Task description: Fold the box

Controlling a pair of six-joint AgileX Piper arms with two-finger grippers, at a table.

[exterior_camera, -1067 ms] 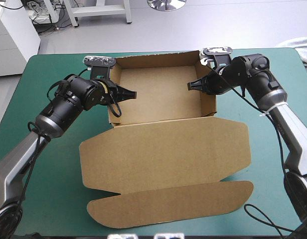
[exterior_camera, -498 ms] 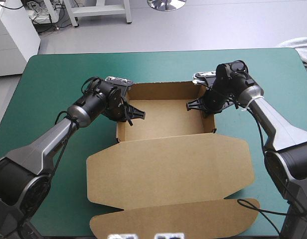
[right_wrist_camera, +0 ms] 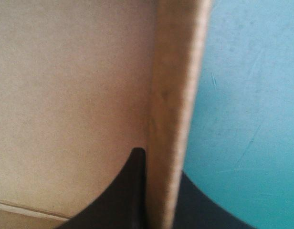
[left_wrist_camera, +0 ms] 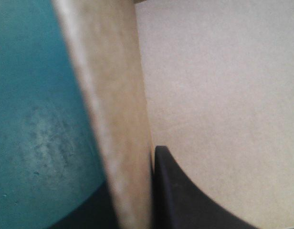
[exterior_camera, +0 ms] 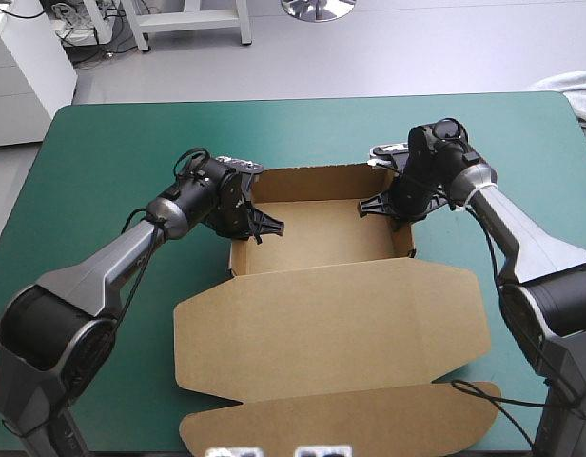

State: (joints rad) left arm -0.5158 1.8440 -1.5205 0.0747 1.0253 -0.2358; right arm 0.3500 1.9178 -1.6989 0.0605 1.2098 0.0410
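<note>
dragging box (exterior_camera: 322,233) nearer than in earlier frame.
pinching its left wall w/ left gripper (exterior_camera: 257,221), right wall w/ right gripper (exterior_camera: 383,203), both nearly closed on board.

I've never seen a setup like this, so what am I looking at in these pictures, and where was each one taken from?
These are two robot arms working at a table with a teal-green cover. The wide picture looks down from above and behind them. The two close-ups come from cameras on each wrist. On the table lies a brown box, an open tray with its lid flat. The left gripper pinches the tray's left wall, the right gripper the right wall.
</note>
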